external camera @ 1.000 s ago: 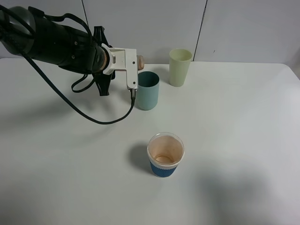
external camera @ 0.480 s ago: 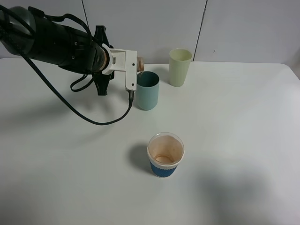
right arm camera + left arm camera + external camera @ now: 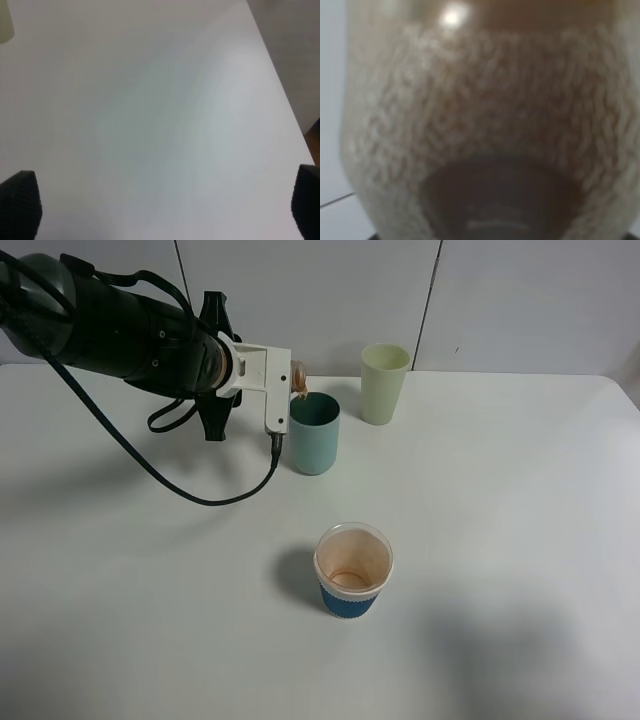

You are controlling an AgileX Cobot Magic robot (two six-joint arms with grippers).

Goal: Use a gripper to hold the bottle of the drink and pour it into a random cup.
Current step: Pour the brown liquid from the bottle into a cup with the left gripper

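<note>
- The small clear plastic bottle (image 3: 299,377) is lying tipped over in the white blocky plastic left gripper (image 3: 288,380) at the end of the thick black arm (image 3: 110,325); its long axis is running roughly level, and its neck is pointing to the right of the high view, towards the plain teal tumbler cup (image 3: 315,434).
- The left gripper's jaws are pressing closed around the bottle, holding it clear of the white table (image 3: 500,540), with the mouth sitting just over the cup's rim on the arm's side.
- The cup's inside is looking dark, and I cannot tell what it contains; the white paper cup with a blue sleeve (image 3: 353,571) is showing a brownish film inside; the pale yellow-green tumbler (image 3: 384,383) is standing just behind the teal one.
- The left wrist view is showing only the bottle (image 3: 480,130), blurred and filling the picture, with the brown drink (image 3: 535,17) frothing inside; the high view is hiding this behind the gripper.
- The right gripper (image 3: 162,202) is appearing only in its own view, fingertips (image 3: 20,200) standing wide apart over bare table, gripping nothing.
</note>
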